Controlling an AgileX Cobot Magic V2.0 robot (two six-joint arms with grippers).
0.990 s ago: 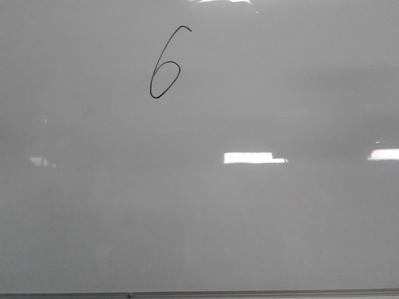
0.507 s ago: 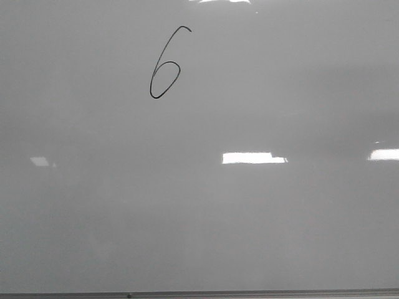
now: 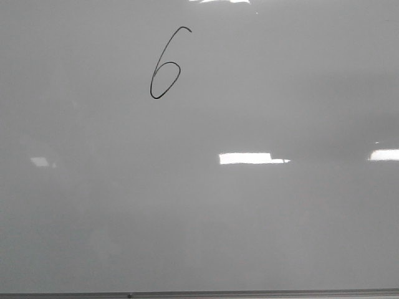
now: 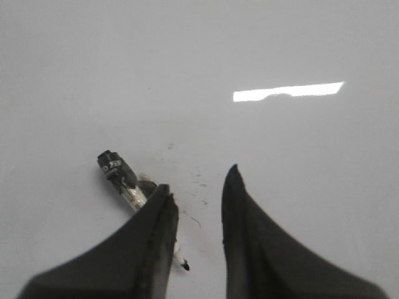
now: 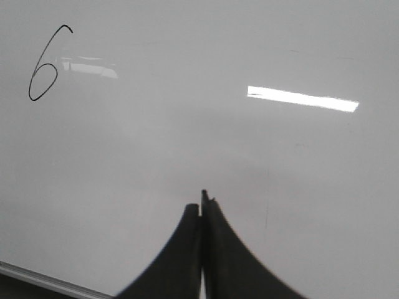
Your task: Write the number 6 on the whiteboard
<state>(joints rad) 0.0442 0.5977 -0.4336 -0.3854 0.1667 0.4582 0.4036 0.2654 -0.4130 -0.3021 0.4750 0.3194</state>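
When I looked at the front view, the number 6 [image 3: 164, 63] was already standing complete on the whiteboard [image 3: 249, 224], in the upper part of it, a little left of centre, a thin black slanted figure with a curved top stroke and a closed narrow loop below. I judged the writing itself as done, because the line had no gap that I could see and no second stroke seemed to be missing. No arm showed in the front view at all, so both were away from the figure.

From the right wrist view, the same 6 [image 5: 43, 65] lay well apart from the right pincer [image 5: 202, 208], whose two dark fingers were pressed together with no gap between them. A very thin dark tip stood out just at their joint, but it was too small for me to say what it was, so I could not tell whether they held something.

From the left wrist view, the left pincer [image 4: 198, 193] was parted, with a clear gap between its fingers. A marker [image 4: 128, 184] lay on the board beside one finger, partly hidden behind it; its dark end and its fine tip both showed, and it did not appear to be gripped. Some small faint specks marked the board near it.

So what remained, in my judgement, was very little: perhaps only to bring the arms to rest.
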